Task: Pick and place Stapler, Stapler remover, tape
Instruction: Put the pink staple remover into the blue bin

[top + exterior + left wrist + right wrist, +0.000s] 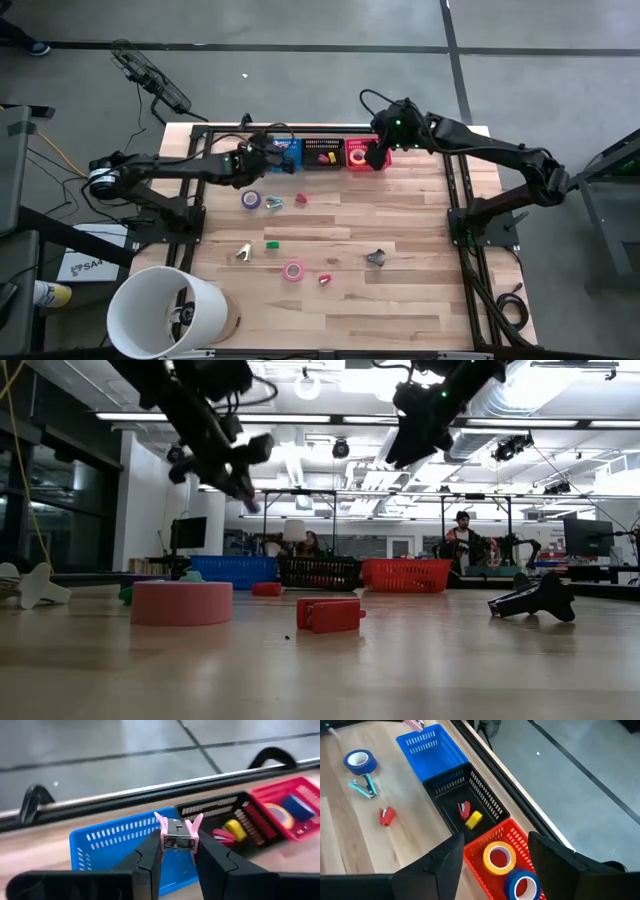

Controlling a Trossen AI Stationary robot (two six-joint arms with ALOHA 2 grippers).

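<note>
While my left gripper (178, 851) clamps the pink staple remover (178, 834) above the blue basket (115, 845) at lower centre, it seems light, rigid, best pinched mid-body; my right gripper (495, 857) hangs apart over the red basket (492, 842).

A large white cylinder (165, 310) stands at the worktop (400, 230) corner well away from my fingers. Beyond the worktop, a person (462, 538) stands in the room, with cables (150, 80) on the floor.
</note>
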